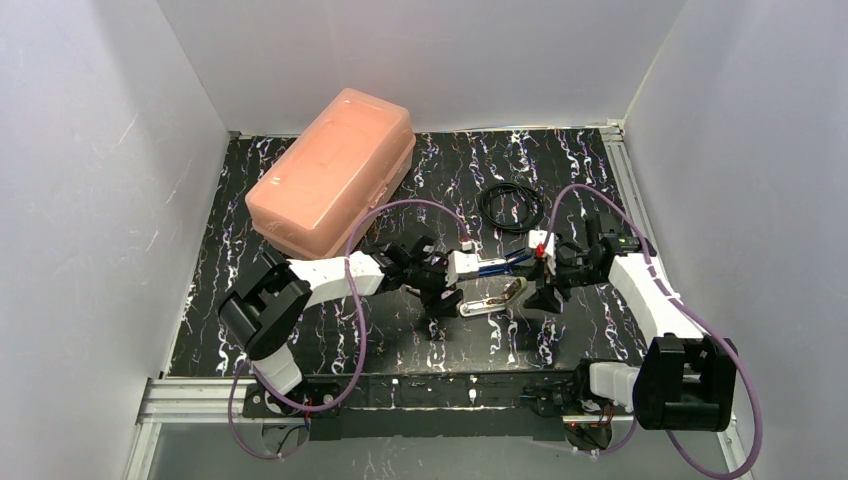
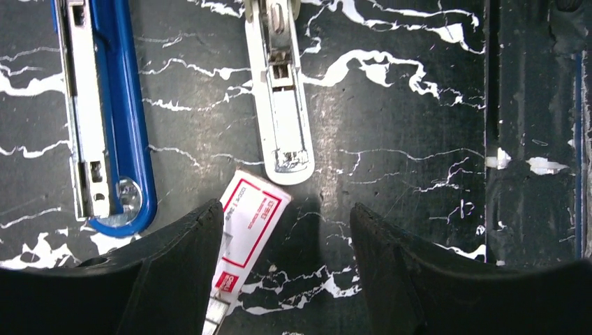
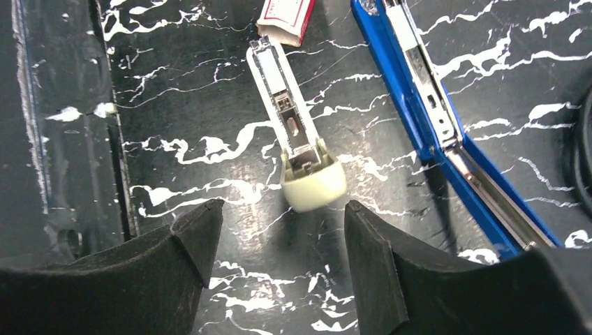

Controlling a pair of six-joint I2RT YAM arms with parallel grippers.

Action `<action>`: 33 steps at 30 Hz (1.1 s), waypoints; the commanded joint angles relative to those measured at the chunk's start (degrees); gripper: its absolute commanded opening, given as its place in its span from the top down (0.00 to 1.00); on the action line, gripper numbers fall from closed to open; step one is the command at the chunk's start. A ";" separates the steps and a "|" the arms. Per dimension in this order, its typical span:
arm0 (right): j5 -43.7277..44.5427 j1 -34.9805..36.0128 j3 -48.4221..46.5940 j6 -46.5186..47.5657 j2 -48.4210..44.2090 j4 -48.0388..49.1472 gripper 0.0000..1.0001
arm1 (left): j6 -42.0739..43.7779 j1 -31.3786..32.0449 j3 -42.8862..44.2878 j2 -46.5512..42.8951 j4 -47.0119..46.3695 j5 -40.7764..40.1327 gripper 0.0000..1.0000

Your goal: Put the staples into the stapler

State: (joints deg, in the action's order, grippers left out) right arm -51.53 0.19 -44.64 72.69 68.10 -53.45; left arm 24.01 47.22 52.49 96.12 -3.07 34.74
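Note:
The staples box [image 2: 249, 218], pink-red with a pale label, lies on the table, its grey inner tray sticking out at the near end. My left gripper [image 2: 286, 234] is open above it; the box sits by the left finger [image 2: 183, 259] and is partly hidden under it. Two staplers lie open: a blue one with a metal channel [image 2: 105, 118] and a white one [image 2: 280, 105]. My right gripper [image 3: 279, 227] is open and empty just short of the white stapler's cream end [image 3: 314, 185]. The blue stapler [image 3: 433, 118] and the box [image 3: 286, 15] also show there.
The large salmon-pink plastic case [image 1: 335, 170] stands at the back left. A black cable coil [image 1: 512, 208] lies at the back right of centre. The two grippers [image 1: 437, 305] [image 1: 543, 297] face each other across the staplers [image 1: 495, 280]. White walls close three sides.

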 commanded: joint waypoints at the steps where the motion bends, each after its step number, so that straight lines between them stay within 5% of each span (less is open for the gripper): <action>1: 0.42 2.71 0.42 -5.18 -0.22 10.39 0.28 | 0.86 1.02 3.03 0.87 -0.80 0.88 0.37; 33: 4.74 9.73 -0.60 -6.99 2.78 10.82 0.60 | -1.68 3.30 3.77 4.85 -3.98 1.57 0.60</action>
State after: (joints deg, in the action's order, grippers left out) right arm -46.81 9.15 -44.25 67.09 70.91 -42.98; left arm 22.90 50.13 56.31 100.86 -5.19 35.00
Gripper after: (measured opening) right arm 0.443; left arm 0.416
